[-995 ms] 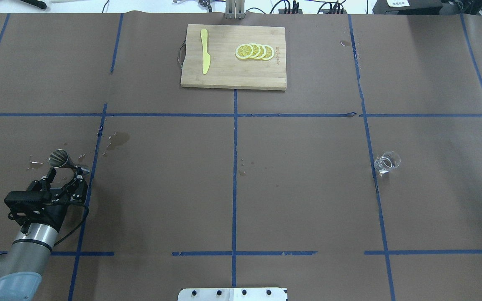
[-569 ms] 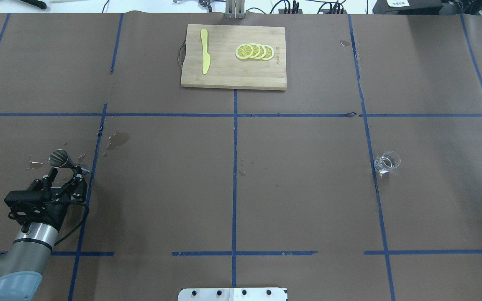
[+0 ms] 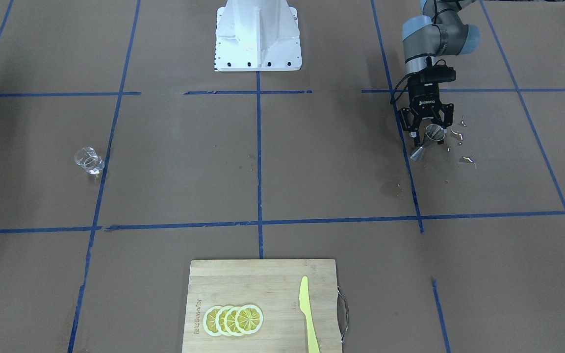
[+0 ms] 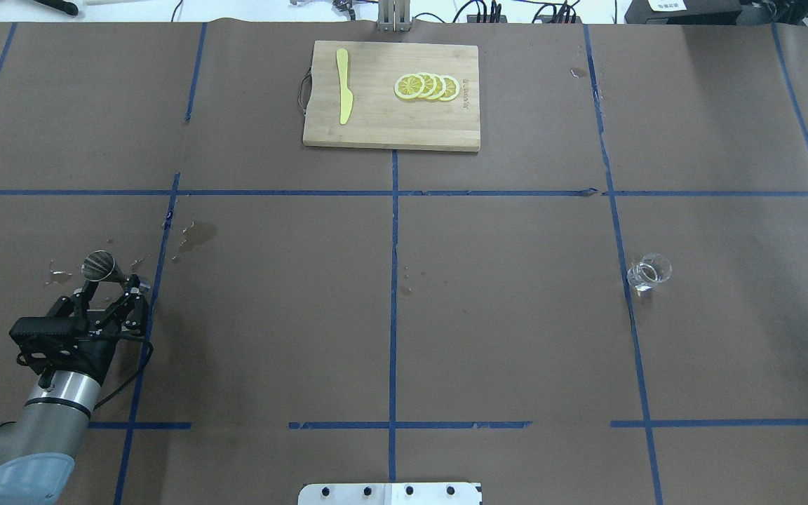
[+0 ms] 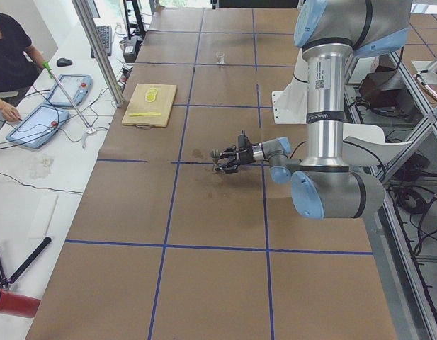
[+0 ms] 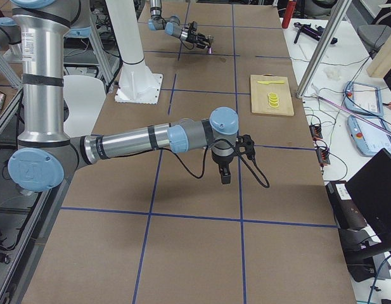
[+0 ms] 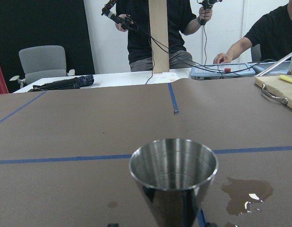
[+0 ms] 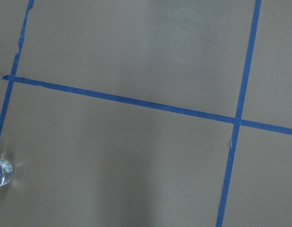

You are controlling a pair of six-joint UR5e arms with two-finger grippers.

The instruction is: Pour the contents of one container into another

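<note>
While the left gripper stands released, jaws spread either side of the jigger near the left edge of the bench, the right gripper cannot be read. The cup stands well apart, toward the right edge. Judgement: pouring not begun; cup needs grasping and carrying across. Mid-bench lies unobstructed; a cutting board hugs the far edge.
</note>
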